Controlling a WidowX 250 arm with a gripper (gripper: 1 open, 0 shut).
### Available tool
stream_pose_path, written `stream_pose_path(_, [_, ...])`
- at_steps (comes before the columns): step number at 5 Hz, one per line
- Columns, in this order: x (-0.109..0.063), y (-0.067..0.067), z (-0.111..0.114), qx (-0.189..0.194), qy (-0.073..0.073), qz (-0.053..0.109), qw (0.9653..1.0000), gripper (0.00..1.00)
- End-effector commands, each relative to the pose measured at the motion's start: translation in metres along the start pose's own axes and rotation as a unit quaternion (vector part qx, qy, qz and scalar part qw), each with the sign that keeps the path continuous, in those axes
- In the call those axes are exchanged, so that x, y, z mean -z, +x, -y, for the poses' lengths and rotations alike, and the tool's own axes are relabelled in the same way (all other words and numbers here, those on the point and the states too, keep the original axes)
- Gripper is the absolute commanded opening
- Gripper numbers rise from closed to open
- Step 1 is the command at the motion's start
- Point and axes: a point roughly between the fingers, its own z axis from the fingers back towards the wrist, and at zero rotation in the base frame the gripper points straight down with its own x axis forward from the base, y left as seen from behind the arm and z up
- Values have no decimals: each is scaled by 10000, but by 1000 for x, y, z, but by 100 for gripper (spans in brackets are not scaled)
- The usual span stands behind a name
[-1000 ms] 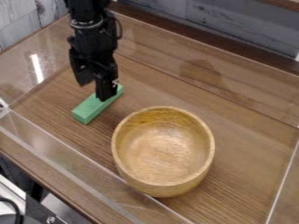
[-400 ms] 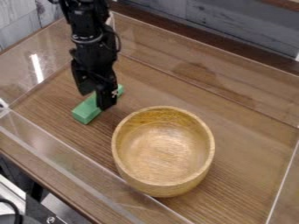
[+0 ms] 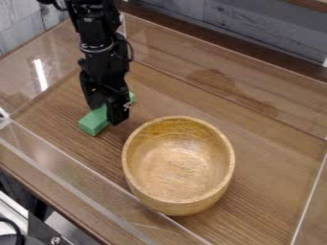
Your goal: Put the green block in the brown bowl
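We're seeing the arm reaching in from the top left of the view, pointing down at the wooden surface, with the gripper (image 3: 105, 106) hanging low over the green block (image 3: 96, 121) and hiding its middle. We're reading the jaws as open, fingers spread; whether they're touching the block, we can't tell. The block is lying on the table (image 3: 211, 67), just beside the brown bowl (image 3: 179, 165), up and left of it in view.
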Motion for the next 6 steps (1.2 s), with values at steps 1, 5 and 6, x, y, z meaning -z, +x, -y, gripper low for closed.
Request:
stream_pose_path(1, [-11, 7, -8, -49, 121, 192, 9997, 100])
stream_pose_path(5, [-7, 13, -5, -36, 6, 153, 9999, 100])
stream_pose_path(6, [-6, 14, -4, -34, -20, 139, 9999, 100])
